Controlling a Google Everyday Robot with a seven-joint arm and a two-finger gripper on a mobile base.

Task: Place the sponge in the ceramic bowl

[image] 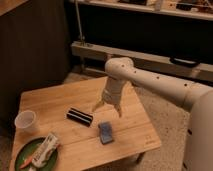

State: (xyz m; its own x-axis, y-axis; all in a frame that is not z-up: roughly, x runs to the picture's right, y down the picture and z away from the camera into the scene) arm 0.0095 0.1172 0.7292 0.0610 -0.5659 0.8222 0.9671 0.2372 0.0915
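The sponge [105, 132] lies near the front edge of the surface [55, 102]; we judge it soft, light, best pinched across its width. Our claw [107, 110] hangs above it, spread and empty.

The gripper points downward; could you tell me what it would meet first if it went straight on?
Probably the bare wooden table, between the black bar and the sponge. The gripper hangs open above that gap; depth is unclear, so it might clip the sponge.
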